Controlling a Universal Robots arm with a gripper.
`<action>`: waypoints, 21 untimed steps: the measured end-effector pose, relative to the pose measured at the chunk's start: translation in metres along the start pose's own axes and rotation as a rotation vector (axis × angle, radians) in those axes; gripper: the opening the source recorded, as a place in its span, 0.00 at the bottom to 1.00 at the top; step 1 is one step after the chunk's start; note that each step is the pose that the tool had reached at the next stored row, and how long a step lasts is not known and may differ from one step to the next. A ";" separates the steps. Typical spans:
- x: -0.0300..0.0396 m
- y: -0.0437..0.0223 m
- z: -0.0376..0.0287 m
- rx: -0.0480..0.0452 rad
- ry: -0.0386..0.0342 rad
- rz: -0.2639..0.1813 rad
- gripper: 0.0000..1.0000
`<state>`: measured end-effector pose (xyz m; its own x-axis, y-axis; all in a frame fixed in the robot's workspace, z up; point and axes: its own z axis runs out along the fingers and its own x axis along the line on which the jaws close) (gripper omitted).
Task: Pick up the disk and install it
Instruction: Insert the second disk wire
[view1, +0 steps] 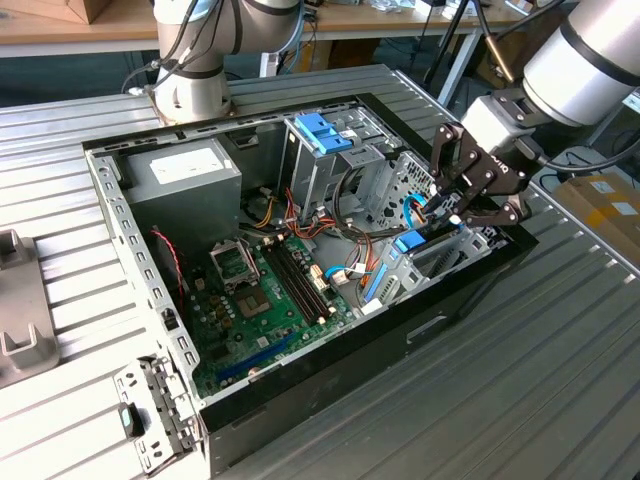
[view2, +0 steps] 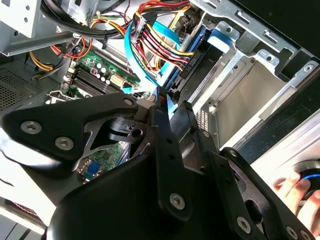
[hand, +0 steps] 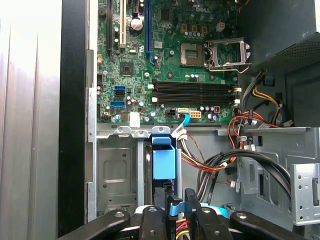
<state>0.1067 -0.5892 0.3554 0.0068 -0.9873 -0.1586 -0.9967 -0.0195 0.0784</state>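
Going left to right in the exterior view: power supply (view1: 185, 175) at 10 o'clock in the open case (view1: 300, 400) on the bench (view1: 560, 380), motherboard (view1: 265, 300) in the middle, blue latch (view1: 322, 130) at 12. At 3 o'clock the gripper (view1: 452, 208) sits part open around what looks like a blue tab on the disk (hand: 164, 162), which stands on edge in its bay right below the gripper, long axis running down into the bay. Cable bundles (view2: 160, 35) crowd beside it.
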 end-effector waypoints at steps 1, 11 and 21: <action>0.0000 0.0002 0.0000 0.0000 0.0000 0.000 0.29; 0.0000 0.0012 0.0001 0.0000 0.0000 0.000 0.16; 0.0012 -0.0056 0.0068 -0.0001 0.0036 0.000 0.16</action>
<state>0.1118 -0.5892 0.3481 0.0068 -0.9879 -0.1550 -0.9967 -0.0192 0.0785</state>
